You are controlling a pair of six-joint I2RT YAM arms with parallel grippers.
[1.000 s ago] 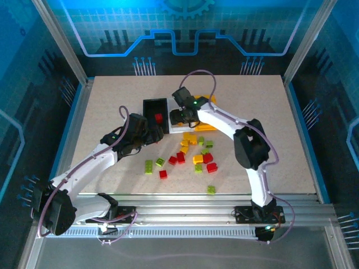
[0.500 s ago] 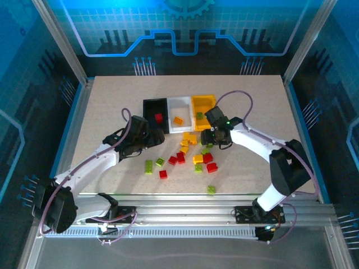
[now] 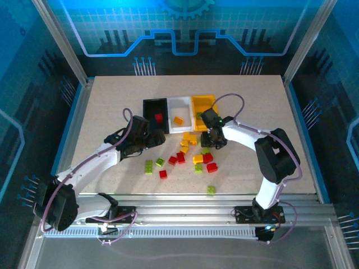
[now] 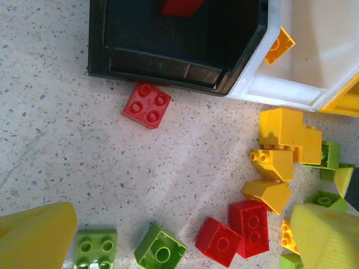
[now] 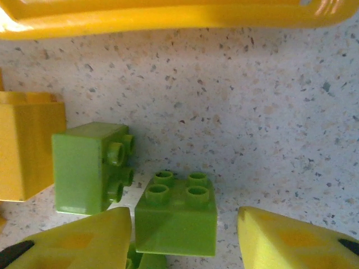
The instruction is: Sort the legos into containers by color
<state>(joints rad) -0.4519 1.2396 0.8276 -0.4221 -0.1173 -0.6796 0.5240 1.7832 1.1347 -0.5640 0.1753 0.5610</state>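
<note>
So the right end effector [image 5: 184, 224] isn't up over the bins anymore. A second ago it was above the white bin [image 3: 182, 104]. Now it's swung back and come down to the surface [image 3: 112, 101] just in front of the yellow bin [image 3: 203, 98], at the far edge of the loose legos [image 3: 193, 156]. There's an orange brick [image 3: 178, 120] sitting in the white bin that the arm was covering before, so I read that as one drop-off done and the next pick starting.

From the wrist view, its fingers straddle a lime green brick [image 5: 176, 216], studs up. They've narrowed but aren't clamped yet. One finger sits right beside the brick and there's a clear gap at the other. A tipped green brick [image 5: 90, 168] lies on its side just beside it, next to a yellow brick [image 5: 25, 151], so that one might get nudged when the fingers close.

The left end effector [image 4: 182, 224] has barely budged. It's wide apart and empty, hovering in front of the black bin [image 4: 157, 64], with a stray red brick [image 4: 147, 105] just beside the bin's front wall.

A sorted red brick [image 3: 159, 117] is in the black bin and a sorted green brick [image 3: 199, 115] is in the yellow one. Most legos are still out on the surface, so it's early days.
</note>
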